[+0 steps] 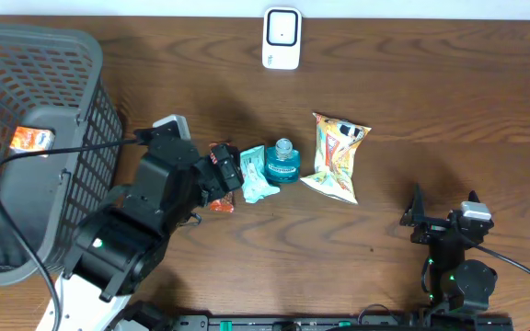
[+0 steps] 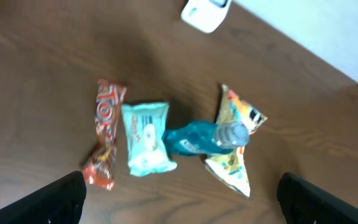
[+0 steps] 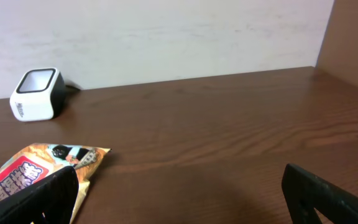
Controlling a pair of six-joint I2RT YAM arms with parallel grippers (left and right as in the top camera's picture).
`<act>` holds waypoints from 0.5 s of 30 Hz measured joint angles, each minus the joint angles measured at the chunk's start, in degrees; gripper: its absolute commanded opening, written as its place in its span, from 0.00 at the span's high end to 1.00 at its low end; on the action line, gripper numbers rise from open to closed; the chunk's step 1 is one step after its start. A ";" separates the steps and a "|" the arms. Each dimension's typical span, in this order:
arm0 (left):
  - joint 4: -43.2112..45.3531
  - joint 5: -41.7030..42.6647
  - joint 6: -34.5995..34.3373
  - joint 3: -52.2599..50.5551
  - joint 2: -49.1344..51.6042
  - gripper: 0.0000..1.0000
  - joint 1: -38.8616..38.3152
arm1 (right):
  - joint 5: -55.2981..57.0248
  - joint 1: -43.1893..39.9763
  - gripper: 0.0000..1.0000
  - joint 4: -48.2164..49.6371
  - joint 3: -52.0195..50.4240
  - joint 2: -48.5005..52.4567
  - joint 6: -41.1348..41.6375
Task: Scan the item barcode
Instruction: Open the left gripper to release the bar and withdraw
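1. My left arm point(image 1: 145, 216) reaches from the near-left edge of the table up and to the right. It passes beside the grey mesh basket point(image 1: 72, 64), and its wrist is tilted down over a row of goods.
2. My left gripper point(image 2: 180, 186) hangs above the wooden table point(image 1: 449, 110) with its fingers spread wide and nothing between them.
3. My right arm point(image 1: 458, 267) sits folded at the near-right corner, well apart from the goods. My right gripper point(image 3: 179, 177) is low over the table, fingers wide apart and empty, facing the back wall.
4. The goods lie mid-table in a close row. From the left:
   - a red-orange candy bar point(image 2: 104, 134), lying flat;
   - a teal wipes packet point(image 2: 145, 138) just beside it, face up;
   - a blue bottle point(image 2: 194, 138) with a clear cap, touching the packet;
   - a crinkled yellow snack bag point(image 2: 238, 146), against the bottle's far side.
5. The print on all four is too blurred for me to find a barcode.
6. The white barcode scanner point(image 1: 282, 39) stands at the back edge of the table, well apart from the row.
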 measured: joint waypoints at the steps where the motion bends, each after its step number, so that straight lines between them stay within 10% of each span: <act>1: 0.83 -0.13 0.87 0.07 -0.11 0.02 0.00 | 0.00 0.00 0.01 0.00 0.00 0.00 -0.02; 15: 1.77 -13.75 10.56 17.49 -0.07 0.02 17.51 | 0.00 0.00 0.01 -0.02 0.00 0.00 0.00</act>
